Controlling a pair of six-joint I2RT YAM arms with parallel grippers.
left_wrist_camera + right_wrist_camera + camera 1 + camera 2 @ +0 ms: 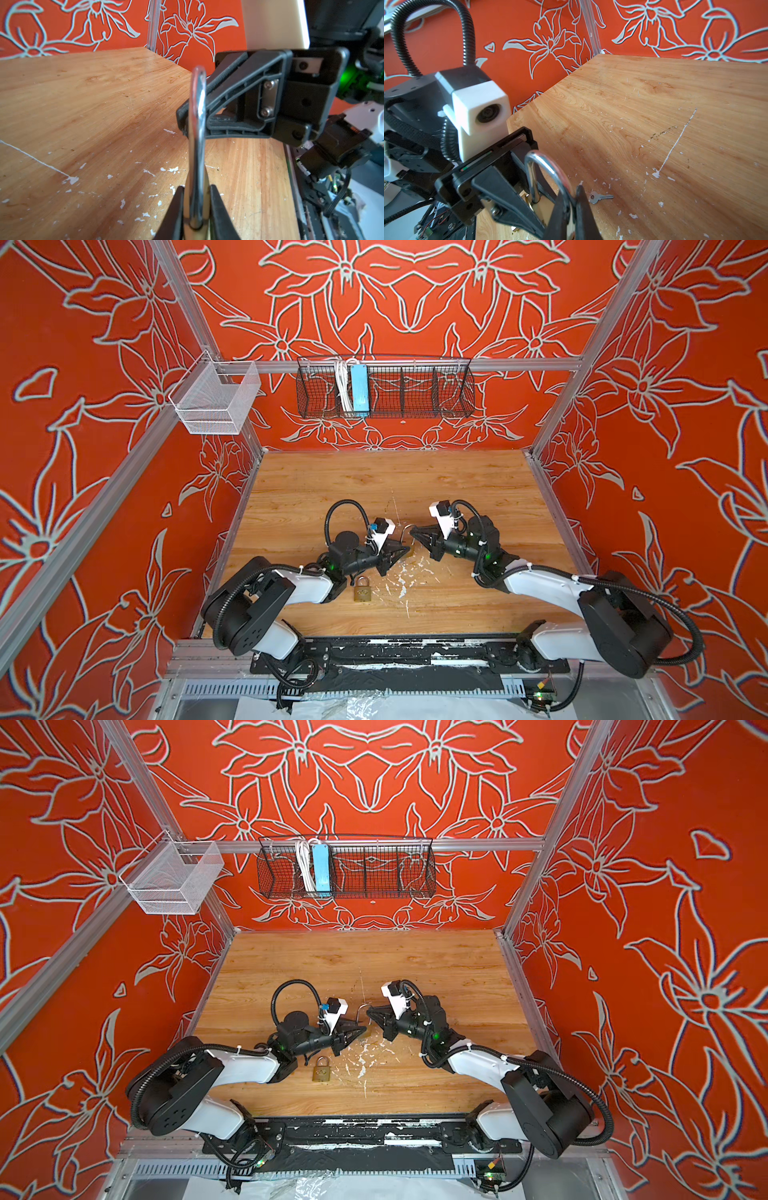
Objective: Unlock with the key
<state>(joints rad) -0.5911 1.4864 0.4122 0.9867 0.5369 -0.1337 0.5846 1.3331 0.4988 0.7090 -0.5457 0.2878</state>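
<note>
Closest to the base, about 7 o'clock from the table's [478, 489] centre, a spare lock [363, 588] lies flat with its shackle pushed in.

Dead centre, the left gripper [405, 551] comes in from 8 o'clock. It's only partly open, fingers [220, 214] around the brass body of the lock [197, 128]. That body is mostly cut off at the edge of the left wrist view and nearly buried under black plastic in both top views. So I can't make out the keyhole, or whether it's locked.

Its shackle stands upright, and the right gripper [571, 207] reaches in from 4 o'clock with its jaws clamped tight on it. One shackle leg disappears behind those fingers.

The key [600, 197] lies flat on the wood just past the right gripper, nothing touching it. Only the right wrist view shows it, I honestly can't find it from above.

Way back at 12 o'clock a black basket [415, 393] hangs on the wall, contents hard to read through the mesh. There's a white basket [216, 400] at 10 o'clock.
</note>
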